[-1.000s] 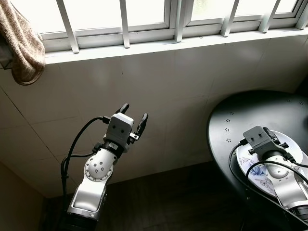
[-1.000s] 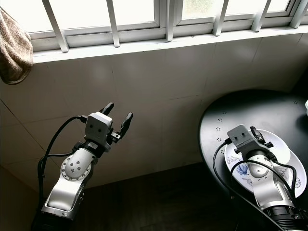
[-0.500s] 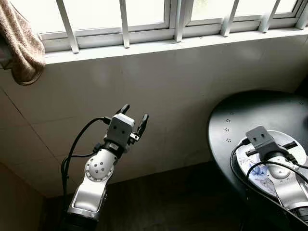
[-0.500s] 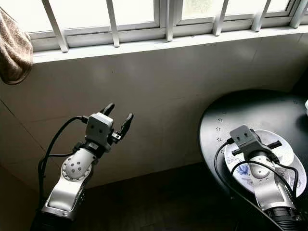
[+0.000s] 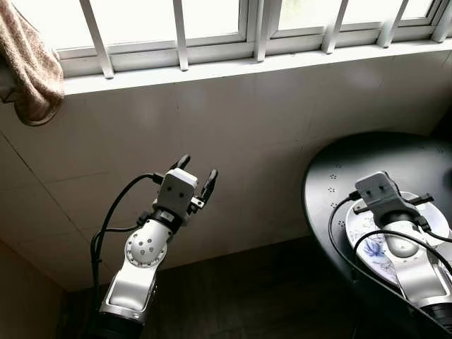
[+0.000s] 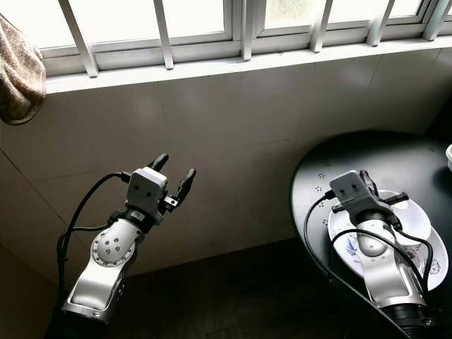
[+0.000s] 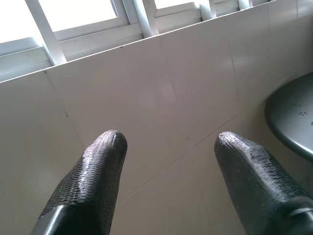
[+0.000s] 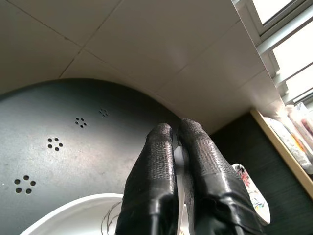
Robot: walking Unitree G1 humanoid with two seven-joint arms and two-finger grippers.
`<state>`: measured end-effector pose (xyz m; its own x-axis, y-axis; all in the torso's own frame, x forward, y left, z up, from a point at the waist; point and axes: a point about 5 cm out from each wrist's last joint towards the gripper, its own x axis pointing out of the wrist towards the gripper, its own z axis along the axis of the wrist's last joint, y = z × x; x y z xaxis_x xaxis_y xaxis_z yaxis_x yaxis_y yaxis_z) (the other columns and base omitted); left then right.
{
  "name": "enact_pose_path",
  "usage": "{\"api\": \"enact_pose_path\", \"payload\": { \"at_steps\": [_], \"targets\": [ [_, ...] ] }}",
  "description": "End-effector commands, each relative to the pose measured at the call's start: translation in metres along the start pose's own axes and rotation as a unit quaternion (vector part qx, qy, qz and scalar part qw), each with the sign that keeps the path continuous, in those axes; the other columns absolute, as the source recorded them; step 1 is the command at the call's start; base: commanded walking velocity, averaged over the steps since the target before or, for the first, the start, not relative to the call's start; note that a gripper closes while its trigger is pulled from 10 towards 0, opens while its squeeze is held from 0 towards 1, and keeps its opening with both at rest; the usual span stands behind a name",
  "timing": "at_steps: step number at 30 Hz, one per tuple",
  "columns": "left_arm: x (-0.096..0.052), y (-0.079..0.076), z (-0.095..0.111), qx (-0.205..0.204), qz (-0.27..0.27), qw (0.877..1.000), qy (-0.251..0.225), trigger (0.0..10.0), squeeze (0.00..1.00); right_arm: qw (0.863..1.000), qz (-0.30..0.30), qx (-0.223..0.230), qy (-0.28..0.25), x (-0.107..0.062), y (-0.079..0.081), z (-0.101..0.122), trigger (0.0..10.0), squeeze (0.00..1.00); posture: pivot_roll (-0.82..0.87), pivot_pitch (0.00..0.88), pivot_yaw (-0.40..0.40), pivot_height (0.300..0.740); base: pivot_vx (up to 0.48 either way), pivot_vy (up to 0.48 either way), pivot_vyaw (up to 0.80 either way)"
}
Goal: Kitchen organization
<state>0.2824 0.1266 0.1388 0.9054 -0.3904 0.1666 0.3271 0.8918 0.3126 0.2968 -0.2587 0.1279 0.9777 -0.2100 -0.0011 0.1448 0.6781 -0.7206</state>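
A robot stands facing a tiled wall under a barred window, with a round black surface at its right side. One white plate with a blue floral pattern lies on that surface near its edge, and the right hand is at the plate: its two black fingers are pressed together, and a thin white rim appears to be pinched between them, though the close wrist view is too cramped to be certain. That pinch on the rim is probably how the plate gets lifted or slid for tidying. A second patterned dish seems to sit further along the surface, partly hidden. The left hand hangs in the air away from the surface, pointing at the bare wall, its two fingers spread wide and holding nothing; it is likely kept raised out of the way while the other arm works. One brown towel hangs at the window's left corner.
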Motion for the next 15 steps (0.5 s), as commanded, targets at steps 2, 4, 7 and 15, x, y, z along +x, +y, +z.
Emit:
{"api": "enact_pose_path", "payload": {
  "at_steps": [2,4,7,15],
  "targets": [
    [0.0016,-0.0013,0.0007,0.008,-0.006,1.0,-0.002,10.0,0.0,1.0,0.0,0.004,0.0,-0.0018,0.0011,0.0016,0.0,0.0,-0.04,0.0,-0.018,0.74,0.0,0.0,0.0],
    [0.0017,-0.001,0.0006,0.008,-0.006,1.0,-0.002,10.0,0.0,1.0,0.001,0.007,0.002,-0.0023,0.0014,0.0013,0.0,0.0,-0.04,0.0,-0.018,0.74,0.0,0.0,0.0],
    [0.0015,-0.0006,-0.0001,0.009,-0.006,1.0,-0.001,10.0,0.0,1.0,0.0,0.008,0.002,-0.0029,0.0011,0.0016,0.0,0.0,-0.04,0.0,-0.018,0.74,0.0,0.0,0.0],
    [0.0022,-0.0021,-0.0002,0.009,-0.008,1.0,-0.002,10.0,0.0,0.999,-0.011,0.043,0.004,-0.0014,-0.0015,0.0054,0.0,0.0,-0.05,0.0,-0.018,0.74,0.0,0.0,0.0]
  ]
}}
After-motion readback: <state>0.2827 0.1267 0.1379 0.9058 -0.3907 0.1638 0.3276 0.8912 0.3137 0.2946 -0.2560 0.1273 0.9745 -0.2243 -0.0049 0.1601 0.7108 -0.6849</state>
